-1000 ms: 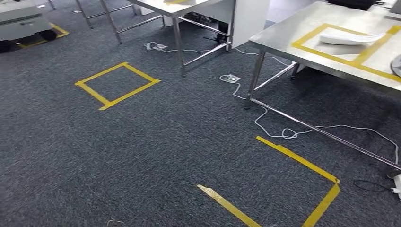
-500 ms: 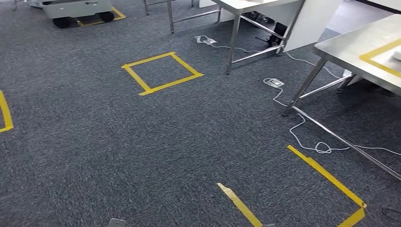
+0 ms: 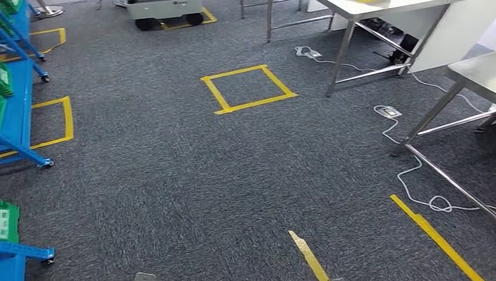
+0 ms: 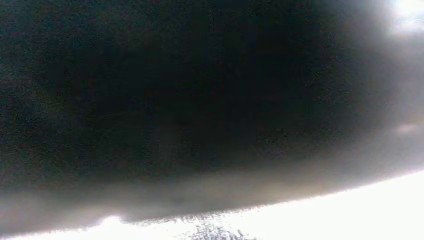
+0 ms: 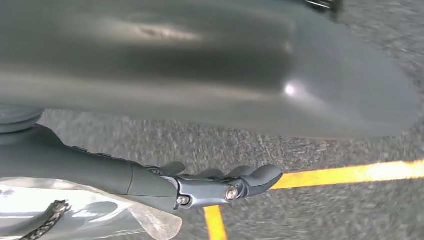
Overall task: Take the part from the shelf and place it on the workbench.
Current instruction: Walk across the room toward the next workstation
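The whole head view has swung since a second ago — the camera has turned, the steel workbench (image 3: 475,70) sliding to the right edge and a blue shelf (image 3: 17,111) with green bins (image 3: 8,220) coming in at the left. The part that lay on the workbench has left the picture. The right hand (image 5: 200,187) hangs with fingers (image 5: 260,176) stretched out, holding nothing — yellow floor tape (image 5: 350,173) runs beyond their tips. Whether the left hand is clenched or released cannot be told.
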{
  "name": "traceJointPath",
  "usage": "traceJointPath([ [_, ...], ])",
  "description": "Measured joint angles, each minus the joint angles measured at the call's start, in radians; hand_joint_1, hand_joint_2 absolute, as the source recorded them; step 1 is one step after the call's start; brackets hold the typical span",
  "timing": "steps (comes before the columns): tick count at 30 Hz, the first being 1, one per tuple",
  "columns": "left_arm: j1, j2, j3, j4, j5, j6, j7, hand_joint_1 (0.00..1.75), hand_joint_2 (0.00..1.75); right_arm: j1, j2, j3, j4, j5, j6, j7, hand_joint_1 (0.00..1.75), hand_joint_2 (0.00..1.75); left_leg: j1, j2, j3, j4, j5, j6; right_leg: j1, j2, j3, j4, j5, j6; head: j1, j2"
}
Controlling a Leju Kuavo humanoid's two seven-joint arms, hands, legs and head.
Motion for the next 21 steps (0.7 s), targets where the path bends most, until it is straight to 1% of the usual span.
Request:
traceJointPath([
  [1, 0.000, 0.000, 0.000, 0.000, 0.000, -0.001, 0.000, 0.00, 0.00, 0.001, 0.000, 0.000, 0.000, 0.000, 0.000, 0.000, 0.00, 0.00, 0.002, 0.007, -0.016, 0.043, -0.013, -0.002, 0.001, -0.017, 0.000, 0.000, -0.001, 0.000, 0.000, 0.000],
  [2, 0.002, 0.000, 0.000, 0.000, 0.000, -0.001, 0.000, 0.00, 0.00, 0.001, 0.000, 0.000, 0.000, 0.000, 0.000, 0.000, 0.00, 0.00, 0.003, 0.010, -0.015, 0.050, -0.007, -0.003, 0.001, -0.032, -0.001, 0.000, -0.002, 0.000, 0.000, 0.000],
  [3, 0.004, 0.000, 0.000, 0.000, 0.000, -0.002, 0.000, 0.00, 0.00, 0.000, 0.000, 0.000, 0.000, 0.000, 0.000, 0.000, 0.00, 0.00, 0.003, 0.014, 0.006, 0.017, 0.017, -0.002, 0.002, -0.045, 0.000, 0.001, -0.002, 0.000, 0.000, 0.000],
  [4, 0.005, 0.001, 0.000, 0.000, 0.000, -0.002, -0.001, 0.00, 0.00, -0.001, 0.000, 0.000, 0.000, 0.000, 0.000, 0.000, 0.00, 0.00, 0.003, 0.024, 0.044, -0.048, 0.051, 0.000, 0.002, -0.057, 0.003, 0.001, -0.004, 0.002, 0.000, 0.000],
  [5, 0.004, 0.001, 0.000, 0.000, 0.000, -0.001, -0.001, 0.00, 0.00, -0.003, 0.000, 0.000, 0.000, 0.000, 0.000, 0.000, 0.00, 0.00, 0.001, 0.045, 0.084, -0.121, 0.076, 0.005, 0.003, -0.068, 0.005, 0.001, -0.006, 0.005, 0.000, 0.000],
  [6, 0.002, 0.001, 0.000, 0.000, -0.001, -0.001, -0.002, 0.00, 0.00, -0.004, 0.000, 0.000, 0.000, 0.000, 0.000, 0.000, 0.00, 0.00, -0.003, 0.065, 0.116, -0.182, 0.094, 0.012, 0.006, -0.079, 0.004, 0.002, -0.008, 0.009, 0.000, 0.000],
  [7, 0.000, 0.001, 0.000, 0.000, -0.002, -0.001, -0.003, 0.00, 0.00, -0.006, 0.000, 0.000, 0.000, 0.001, 0.000, 0.000, 0.00, 0.00, -0.007, 0.080, 0.136, -0.221, 0.100, 0.018, 0.008, -0.089, 0.005, 0.002, -0.011, 0.014, 0.001, 0.000],
  [8, -0.001, 0.001, 0.000, 0.000, -0.002, -0.001, -0.003, 0.00, 0.00, -0.007, 0.000, 0.000, 0.000, 0.001, 0.000, 0.000, 0.00, 0.00, -0.011, 0.087, 0.140, -0.235, 0.098, 0.025, 0.011, -0.098, 0.007, 0.002, -0.013, 0.019, 0.002, 0.000],
  [9, -0.001, 0.000, 0.000, 0.000, -0.003, -0.001, -0.003, 0.00, 0.00, -0.008, 0.000, 0.000, 0.000, 0.001, 0.000, -0.001, 0.00, 0.00, -0.013, 0.078, 0.138, -0.238, 0.099, 0.032, 0.012, -0.108, 0.009, 0.001, -0.014, 0.024, 0.002, 0.000],
  [10, 0.001, 0.000, 0.000, 0.000, -0.003, -0.001, -0.004, 0.00, 0.00, -0.009, 0.000, 0.000, 0.000, 0.001, 0.000, -0.001, 0.00, 0.00, -0.012, 0.067, 0.137, -0.240, 0.101, 0.038, 0.010, -0.111, 0.013, 0.000, -0.016, 0.030, 0.002, 0.000],
  [11, 0.003, 0.000, 0.000, 0.000, -0.002, -0.001, -0.004, 0.00, 0.00, -0.010, 0.000, 0.000, 0.000, 0.002, 0.000, -0.002, 0.00, 0.00, -0.011, 0.057, 0.137, -0.244, 0.105, 0.044, 0.008, -0.097, 0.011, 0.005, -0.024, 0.036, 0.002, 0.000],
  [12, 0.003, 0.000, 0.000, 0.000, -0.002, -0.001, -0.004, 0.00, 0.00, -0.011, 0.000, 0.000, 0.000, 0.003, 0.000, -0.003, 0.00, 0.00, -0.009, 0.046, 0.137, -0.247, 0.108, 0.051, 0.006, -0.070, 0.000, 0.029, -0.043, 0.041, 0.004, 0.000],
  [13, 0.001, -0.001, 0.000, 0.000, -0.002, -0.001, -0.005, 0.00, 0.00, -0.010, 0.000, 0.000, 0.000, 0.004, 0.000, -0.004, 0.00, 0.00, -0.007, 0.035, 0.136, -0.250, 0.111, 0.056, 0.003, -0.037, -0.023, 0.078, -0.073, 0.045, 0.005, 0.000],
  [14, -0.001, -0.002, 0.000, 0.000, -0.002, -0.001, -0.005, 0.00, 0.00, -0.008, 0.000, 0.000, 0.000, 0.005, 0.000, -0.004, 0.00, 0.00, -0.007, 0.024, 0.133, -0.250, 0.113, 0.059, 0.003, -0.009, -0.056, 0.146, -0.108, 0.046, 0.007, 0.000],
  [15, -0.003, -0.003, 0.000, 0.000, -0.002, -0.001, -0.005, 0.00, 0.00, -0.006, 0.000, 0.000, 0.000, 0.006, 0.000, -0.004, 0.00, 0.00, -0.008, 0.010, 0.131, -0.250, 0.114, 0.061, 0.002, 0.007, -0.092, 0.221, -0.138, 0.046, 0.008, 0.000],
  [16, -0.004, -0.004, 0.000, 0.000, -0.002, -0.001, -0.005, 0.00, 0.00, -0.004, 0.000, 0.000, 0.000, 0.006, 0.000, -0.004, 0.00, 0.00, -0.008, -0.004, 0.130, -0.249, 0.114, 0.062, 0.002, 0.012, -0.122, 0.276, -0.153, 0.047, 0.008, 0.000],
  [17, -0.003, -0.005, 0.000, 0.000, -0.002, -0.001, -0.005, 0.00, 0.00, -0.002, 0.000, -0.001, 0.000, 0.006, 0.000, -0.004, 0.00, 0.00, -0.009, -0.018, 0.130, -0.249, 0.114, 0.062, 0.003, 0.015, -0.135, 0.295, -0.146, 0.046, 0.008, 0.000],
  [18, -0.002, -0.005, 0.000, 0.000, -0.002, -0.001, -0.005, 0.00, 0.00, -0.002, 0.000, -0.001, 0.000, 0.007, 0.000, -0.004, 0.00, 0.00, -0.009, -0.033, 0.131, -0.248, 0.114, 0.062, 0.003, 0.017, -0.130, 0.274, -0.119, 0.045, 0.008, 0.000],
  [19, -0.002, -0.005, 0.000, 0.000, -0.002, -0.001, -0.006, 0.00, 0.00, -0.002, 0.000, -0.002, 0.000, 0.007, 0.000, -0.004, 0.00, 0.00, -0.009, -0.049, 0.132, -0.246, 0.114, 0.061, 0.002, 0.024, -0.109, 0.218, -0.078, 0.043, 0.008, 0.000],
  [20, -0.002, -0.006, 0.000, 0.000, -0.002, -0.001, -0.006, 0.00, 0.00, -0.003, 0.000, -0.003, 0.000, 0.007, 0.000, -0.005, 0.00, 0.00, -0.008, -0.062, 0.131, -0.244, 0.114, 0.059, 0.000, 0.047, -0.082, 0.150, -0.040, 0.041, 0.008, 0.000],
  [21, -0.003, -0.006, 0.000, 0.000, -0.002, -0.001, -0.006, 0.00, 0.00, -0.003, 0.000, -0.004, 0.000, 0.007, 0.001, -0.005, 0.00, 0.00, -0.009, -0.075, 0.129, -0.240, 0.113, 0.056, -0.003, 0.077, -0.056, 0.088, -0.014, 0.039, 0.008, 0.000],
])
